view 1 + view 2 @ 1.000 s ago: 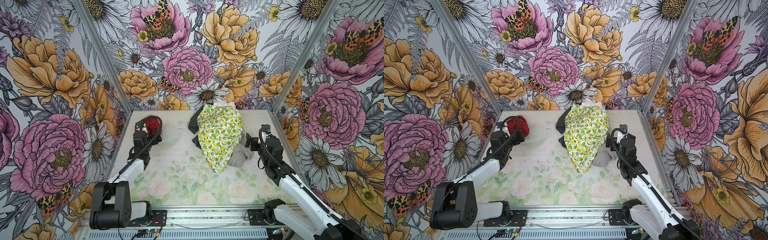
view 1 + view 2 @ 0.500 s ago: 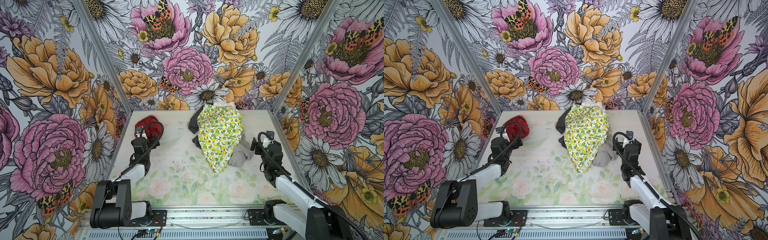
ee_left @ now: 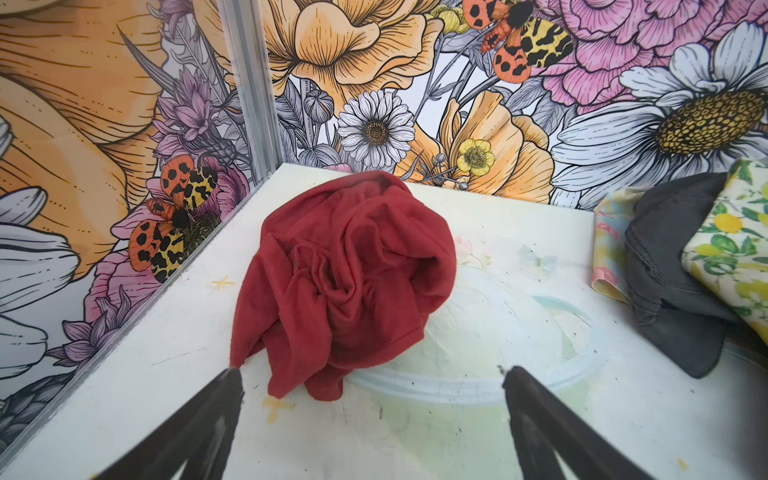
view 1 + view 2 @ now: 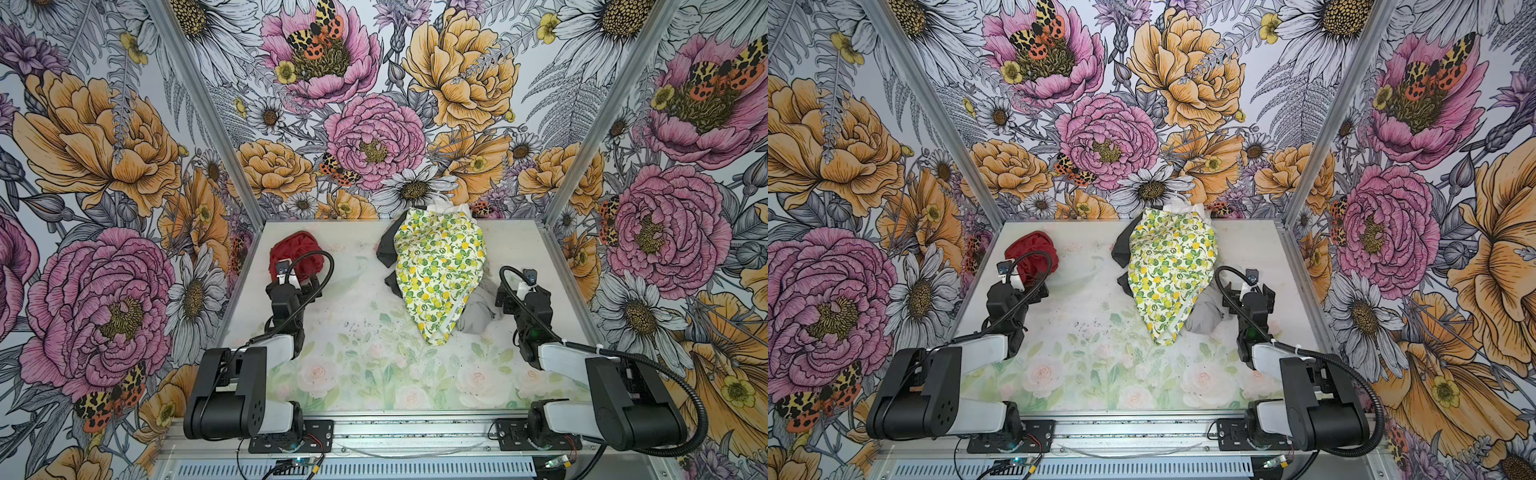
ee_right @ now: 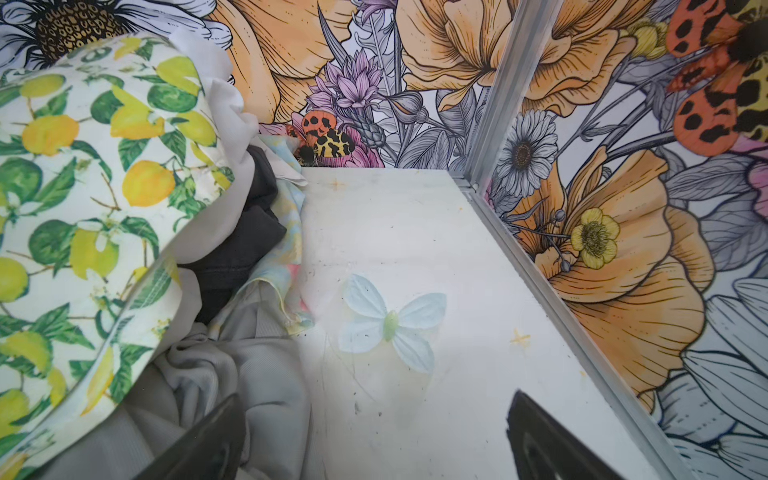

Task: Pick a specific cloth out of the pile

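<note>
The cloth [image 4: 296,254] [image 4: 1030,252] [image 3: 345,274] is a crumpled deep-red piece lying alone on the table near the back left corner, apart from the pile [image 4: 438,270] [image 4: 1167,270]. A white lemon-print fabric tops the pile, with dark grey fabric [image 3: 673,257] and light grey fabric [image 5: 232,374] under it. My left gripper [image 4: 308,283] [image 3: 370,374] stands open just short of the cloth's near edge, holding nothing. My right gripper [image 4: 505,300] [image 5: 374,399] is open beside the pile, held above the table.
The table [image 4: 353,332] has a pale floral print and is boxed in by flowered walls on three sides, with aluminium posts [image 3: 249,91] at the back corners. A pastel fabric edge [image 5: 286,232] pokes out from under the pile.
Both arms have drawn back toward the front of the table. The left gripper is still close to the red cloth, which stays lying by the back left corner.
</note>
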You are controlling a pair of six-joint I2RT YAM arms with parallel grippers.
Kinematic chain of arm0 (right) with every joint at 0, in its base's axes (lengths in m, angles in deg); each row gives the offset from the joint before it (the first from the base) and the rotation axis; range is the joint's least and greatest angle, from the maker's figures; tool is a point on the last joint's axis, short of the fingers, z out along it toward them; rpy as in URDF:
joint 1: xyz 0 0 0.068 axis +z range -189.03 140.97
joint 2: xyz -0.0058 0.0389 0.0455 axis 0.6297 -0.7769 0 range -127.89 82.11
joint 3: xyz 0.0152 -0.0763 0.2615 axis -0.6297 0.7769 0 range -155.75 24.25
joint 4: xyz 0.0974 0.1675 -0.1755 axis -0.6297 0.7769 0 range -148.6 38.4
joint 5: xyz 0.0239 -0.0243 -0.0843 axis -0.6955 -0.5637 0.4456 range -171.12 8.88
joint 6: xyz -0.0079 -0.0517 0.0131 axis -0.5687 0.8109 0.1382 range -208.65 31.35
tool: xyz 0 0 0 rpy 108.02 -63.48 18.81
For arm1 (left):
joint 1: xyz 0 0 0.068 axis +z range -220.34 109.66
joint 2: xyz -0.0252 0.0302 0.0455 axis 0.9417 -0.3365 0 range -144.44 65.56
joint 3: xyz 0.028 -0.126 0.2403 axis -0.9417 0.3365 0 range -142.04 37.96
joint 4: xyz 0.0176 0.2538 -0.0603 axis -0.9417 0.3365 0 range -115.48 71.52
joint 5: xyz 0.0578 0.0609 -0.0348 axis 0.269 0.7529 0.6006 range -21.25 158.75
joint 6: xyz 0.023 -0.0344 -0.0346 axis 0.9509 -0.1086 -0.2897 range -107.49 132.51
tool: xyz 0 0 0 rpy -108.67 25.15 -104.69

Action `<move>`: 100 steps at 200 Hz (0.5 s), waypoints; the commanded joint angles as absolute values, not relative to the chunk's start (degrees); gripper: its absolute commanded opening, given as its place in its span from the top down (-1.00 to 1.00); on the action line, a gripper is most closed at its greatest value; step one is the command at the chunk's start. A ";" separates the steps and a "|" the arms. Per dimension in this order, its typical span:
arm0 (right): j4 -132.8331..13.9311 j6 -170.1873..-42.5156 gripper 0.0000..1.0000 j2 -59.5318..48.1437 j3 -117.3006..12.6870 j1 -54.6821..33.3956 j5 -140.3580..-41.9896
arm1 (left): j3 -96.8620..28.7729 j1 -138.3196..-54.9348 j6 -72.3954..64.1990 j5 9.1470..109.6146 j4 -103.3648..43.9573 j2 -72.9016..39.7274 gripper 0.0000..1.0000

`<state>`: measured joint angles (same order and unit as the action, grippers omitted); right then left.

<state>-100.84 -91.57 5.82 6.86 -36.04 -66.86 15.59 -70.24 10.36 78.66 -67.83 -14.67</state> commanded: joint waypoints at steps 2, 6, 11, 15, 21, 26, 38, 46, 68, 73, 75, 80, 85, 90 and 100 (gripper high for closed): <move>-109.59 -92.01 -0.97 3.54 7.02 -37.08 -68.67 | 17.05 -71.03 12.06 80.34 -74.96 -16.99 -0.98; -111.48 -91.81 -0.97 2.73 7.41 -37.10 -69.03 | 17.31 -71.12 12.07 80.35 -75.84 -17.48 -0.98; -113.51 -91.66 -0.97 1.40 7.77 -37.13 -69.27 | 17.73 -71.18 11.92 80.35 -77.28 -18.17 -0.98; -114.87 -91.64 -0.97 0.47 8.01 -37.09 -69.31 | 18.05 -71.27 11.81 81.17 -78.49 -18.81 -0.98; -116.45 -91.65 -0.97 -0.86 8.30 -37.13 -69.53 | 18.51 -71.43 11.80 82.45 -80.06 -19.85 -0.97; -117.87 -91.72 -0.97 -2.35 8.46 -37.13 -69.73 | 18.89 -71.71 11.93 83.20 -81.69 -20.86 -0.98; -122.76 -91.15 -0.97 -6.22 8.94 -37.09 -70.33 | 19.29 -72.22 12.85 83.60 -85.88 -23.78 -0.98; -123.03 -90.88 -0.97 -6.42 8.87 -36.88 -70.18 | 18.49 -72.38 12.88 83.65 -82.72 -22.99 -0.98; -117.99 -90.76 -0.98 -6.03 6.53 -37.00 -71.24 | 16.71 -72.19 12.94 83.16 -80.06 -23.34 -0.98; -116.01 -90.90 -0.99 -5.65 5.85 -37.00 -71.76 | 16.41 -71.78 12.62 82.48 -78.57 -22.86 -0.97; -115.12 -90.88 -0.99 -5.62 5.45 -37.14 -71.86 | 16.35 -71.58 12.45 82.23 -78.33 -22.80 -0.97; -113.50 -90.97 -0.99 -5.81 4.41 -37.09 -71.80 | 16.37 -71.37 12.31 81.79 -78.85 -22.94 -0.97; -111.68 -91.06 -0.99 -6.14 3.18 -37.24 -71.55 | 16.55 -71.31 12.38 81.72 -80.05 -23.40 -0.98; -109.59 -91.68 -0.99 -6.24 2.10 -38.01 -72.84 | 16.64 -71.28 12.41 81.68 -80.32 -23.42 -0.97; -107.49 -93.44 -0.99 -6.22 0.98 -40.71 -76.93 | 16.47 -71.23 12.29 81.57 -79.21 -23.17 -0.98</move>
<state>-111.88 -91.66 -6.01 5.33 -37.64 -71.14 17.31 -71.92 12.04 81.81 -78.28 -23.37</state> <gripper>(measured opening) 0.995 0.989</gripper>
